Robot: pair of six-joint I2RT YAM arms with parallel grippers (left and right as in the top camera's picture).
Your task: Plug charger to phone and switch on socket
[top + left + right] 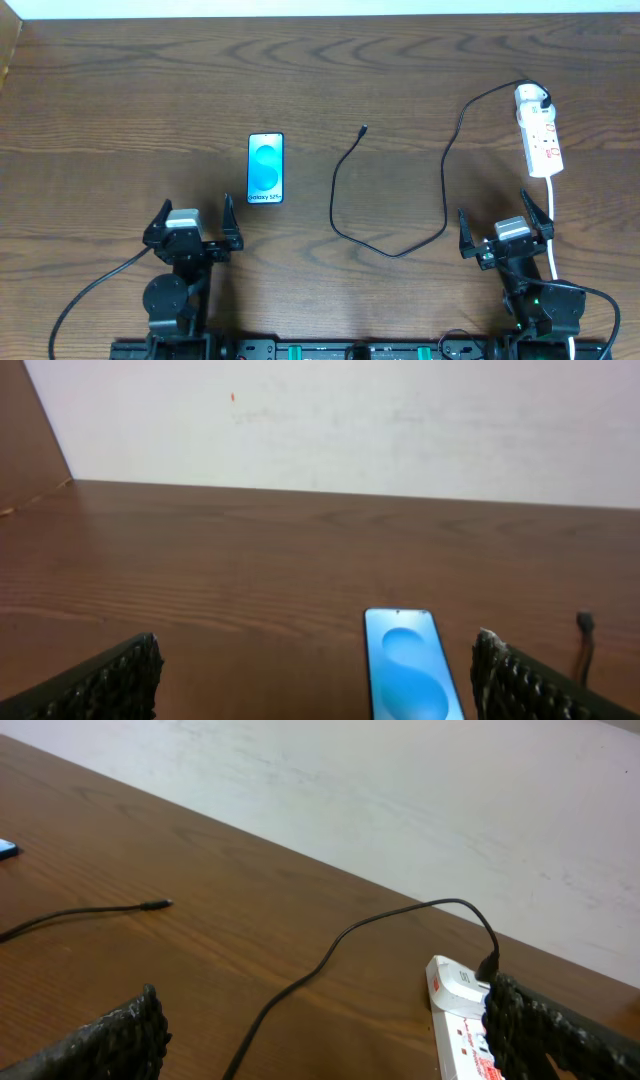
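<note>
Hovering nearest, our left gripper (196, 215) and right gripper (498, 222) are both hanging spread and empty over the tabletop (120, 100). The phone (266, 168) is lying at the left gripper's 1 o'clock. The tip of the charger (333, 195) is resting at the right gripper's 10 o'clock, and we are judging a pinch just behind it best. Farthest, at 1 o'clock, the socket (541, 140) appears to be holding the plug.

The socket (462, 1020) is seen low on the right, partly hidden behind one finger (545, 1032) of the wide-open right gripper (322, 990). The charger (420, 906) is plugged into the socket's far end and trailed off left of it. Its connector tip (160, 904) is left lying loose on the table (250, 860), well apart from the socket.
</note>
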